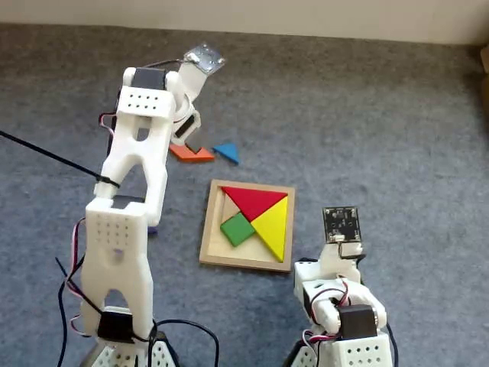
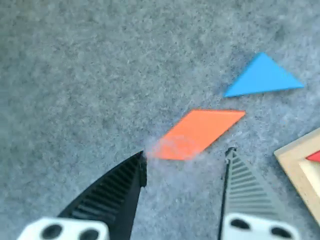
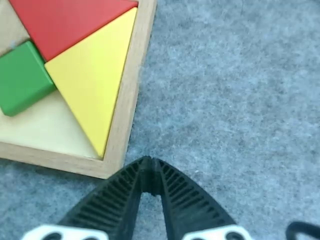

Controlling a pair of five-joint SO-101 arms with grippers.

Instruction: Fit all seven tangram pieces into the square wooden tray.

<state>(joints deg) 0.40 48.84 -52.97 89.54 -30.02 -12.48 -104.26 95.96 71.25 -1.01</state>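
- Left gripper (image 2: 186, 152) hangs over the orange parallelogram (image 2: 200, 131), fingers released.
- Right gripper (image 3: 150, 161), fingers clenched and empty, sits just beside the wooden tray (image 3: 131, 75).
- The tray holds the red triangle (image 3: 65, 20), yellow triangle (image 3: 95, 75) and green square (image 3: 22, 77).
- The blue triangle (image 2: 262, 77) lies on the surface.

The left arm (image 1: 130, 199) is extended well forward from its base, its white links drawn out in a long line and the wrist pitched downward. The left gripper (image 2: 186, 152) points down with its jaws spread wide (one black finger (image 2: 117, 190), one paler finger (image 2: 245, 187), both ribbed on the inner face). The right arm (image 1: 340, 310) is folded back close to its base, wrist tipped forward and down. The right gripper (image 3: 150, 165) has both black fingers pressed together, tips meeting at a point. The two arms stand well apart.
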